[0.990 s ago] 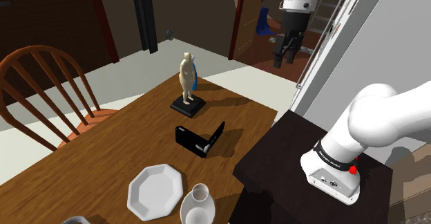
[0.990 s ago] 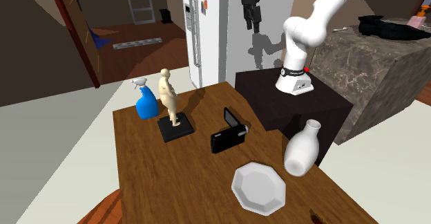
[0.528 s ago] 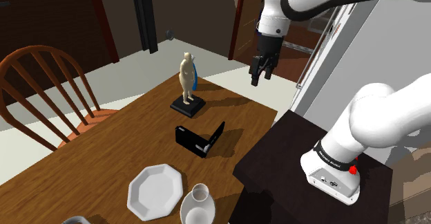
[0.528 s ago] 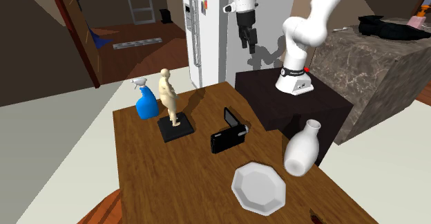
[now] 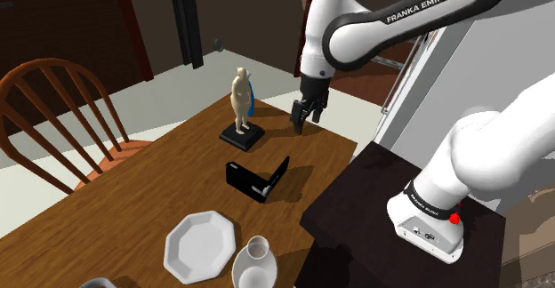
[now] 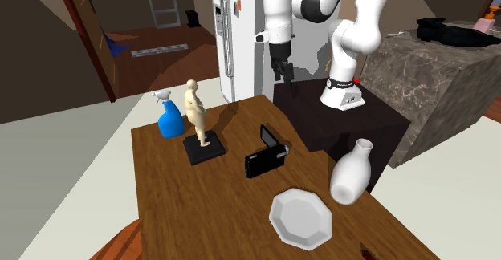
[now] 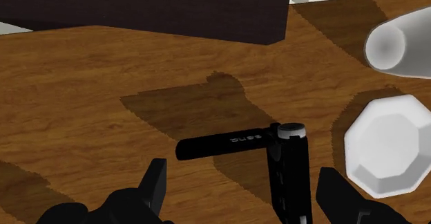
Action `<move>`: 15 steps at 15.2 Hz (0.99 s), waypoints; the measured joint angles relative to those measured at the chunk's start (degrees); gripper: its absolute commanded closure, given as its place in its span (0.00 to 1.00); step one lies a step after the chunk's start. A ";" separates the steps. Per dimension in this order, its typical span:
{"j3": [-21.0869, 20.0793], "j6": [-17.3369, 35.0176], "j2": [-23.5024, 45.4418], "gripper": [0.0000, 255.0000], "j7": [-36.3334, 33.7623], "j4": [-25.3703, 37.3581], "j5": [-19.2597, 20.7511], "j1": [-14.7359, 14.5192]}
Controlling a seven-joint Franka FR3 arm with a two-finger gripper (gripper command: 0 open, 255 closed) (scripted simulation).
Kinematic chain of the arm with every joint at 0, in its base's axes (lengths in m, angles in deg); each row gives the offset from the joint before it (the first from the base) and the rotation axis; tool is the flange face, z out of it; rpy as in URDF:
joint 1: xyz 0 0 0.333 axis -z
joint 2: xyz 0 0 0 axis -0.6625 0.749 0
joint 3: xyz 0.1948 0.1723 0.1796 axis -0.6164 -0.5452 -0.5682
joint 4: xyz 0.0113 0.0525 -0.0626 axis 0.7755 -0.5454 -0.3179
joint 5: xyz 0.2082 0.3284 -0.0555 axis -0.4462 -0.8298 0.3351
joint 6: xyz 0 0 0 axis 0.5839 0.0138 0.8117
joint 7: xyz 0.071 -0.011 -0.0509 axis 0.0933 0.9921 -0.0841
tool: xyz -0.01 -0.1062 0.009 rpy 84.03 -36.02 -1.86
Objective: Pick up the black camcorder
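- Wooden desk [image 5: 160, 184] in a house room; a white fridge [image 6: 238, 34] stands past its far end in the second exterior view.
- Black camcorder [image 5: 256, 180] lies mid-desk with its screen flipped open, between the tan figurine [image 5: 240, 108] and the white octagonal plate [image 5: 200, 244].
- Gripper [image 5: 299, 124] hangs over the desk's fridge end, pointing down, clear of the camcorder.
- Fingers [image 7: 155, 181] are spread wide and hold nothing; in the wrist view the camcorder lies beyond them, untouched.
- White vase [image 6: 351, 172] stands just beside the plate.
- Blue spray bottle [image 6: 169, 120] stands by the figurine.
- Wooden chair [image 5: 62, 108] is at the shoulder view's left.
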 measured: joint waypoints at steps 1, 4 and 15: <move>-0.57 2.03 1.82 0.00 -0.20 0.05 0.03 -0.26; -2.35 7.61 8.30 0.00 -1.38 1.79 0.71 -0.97; -5.55 24.33 33.06 0.00 -10.81 12.05 10.40 -5.62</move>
